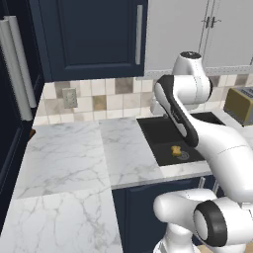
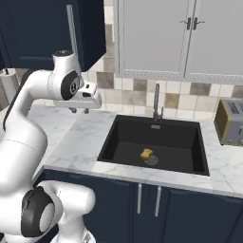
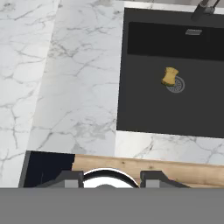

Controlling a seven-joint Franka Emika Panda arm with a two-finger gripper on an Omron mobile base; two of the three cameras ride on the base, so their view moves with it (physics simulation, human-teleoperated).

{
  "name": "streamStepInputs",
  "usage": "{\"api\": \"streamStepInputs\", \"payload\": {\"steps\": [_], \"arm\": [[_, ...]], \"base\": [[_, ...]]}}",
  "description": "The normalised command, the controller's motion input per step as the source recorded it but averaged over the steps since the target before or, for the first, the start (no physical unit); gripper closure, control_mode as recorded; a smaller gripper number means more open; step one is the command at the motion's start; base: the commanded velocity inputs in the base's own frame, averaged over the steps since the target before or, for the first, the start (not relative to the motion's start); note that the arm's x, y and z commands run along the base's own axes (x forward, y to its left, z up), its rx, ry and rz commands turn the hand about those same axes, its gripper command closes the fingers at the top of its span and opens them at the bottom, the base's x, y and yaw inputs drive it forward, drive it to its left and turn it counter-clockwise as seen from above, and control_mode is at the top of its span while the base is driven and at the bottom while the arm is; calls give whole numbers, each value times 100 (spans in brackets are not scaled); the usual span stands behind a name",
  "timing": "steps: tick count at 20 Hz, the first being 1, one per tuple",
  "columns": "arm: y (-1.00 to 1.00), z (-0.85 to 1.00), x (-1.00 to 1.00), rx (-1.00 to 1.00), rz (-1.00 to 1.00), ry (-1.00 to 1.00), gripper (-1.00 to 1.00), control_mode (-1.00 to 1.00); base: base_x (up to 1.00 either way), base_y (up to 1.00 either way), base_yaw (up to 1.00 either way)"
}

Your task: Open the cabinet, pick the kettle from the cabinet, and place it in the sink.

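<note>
- The dark navy blue upper cabinet [image 1: 91, 37] with a slim vertical silver bar handle [image 1: 139, 33] has its door closed; no kettle is visible.
- The white arm's two-finger gripper [image 2: 79, 110] hangs above the marble counter [image 2: 78, 142], left of the matte black rectangular sink [image 2: 156, 142]; the fingers stand apart and hold nothing.
- A small yellow sponge [image 3: 169, 75] lies beside the drain in the basin.
- A boxy yellowish toaster [image 2: 231, 122] sits right of the sink.
</note>
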Motion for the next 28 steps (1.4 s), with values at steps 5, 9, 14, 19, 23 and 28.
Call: {"api": "streamStepInputs", "payload": {"steps": [5,9,14,19,23,28], "arm": [[0,0,-5,0,0,-1,-100,-100],[0,0,-20,0,6,-14,-100,-100],[1,0,-22,0,7,-23,-100,-100],[12,10,-11,-1,2,-23,-100,-100],[15,16,-4,0,0,-3,-100,-100],[17,19,0,0,0,0,-100,-100]], "base": [[0,0,0],[0,0,0],[0,0,0],[0,0,0],[0,0,0],[0,0,0]]}}
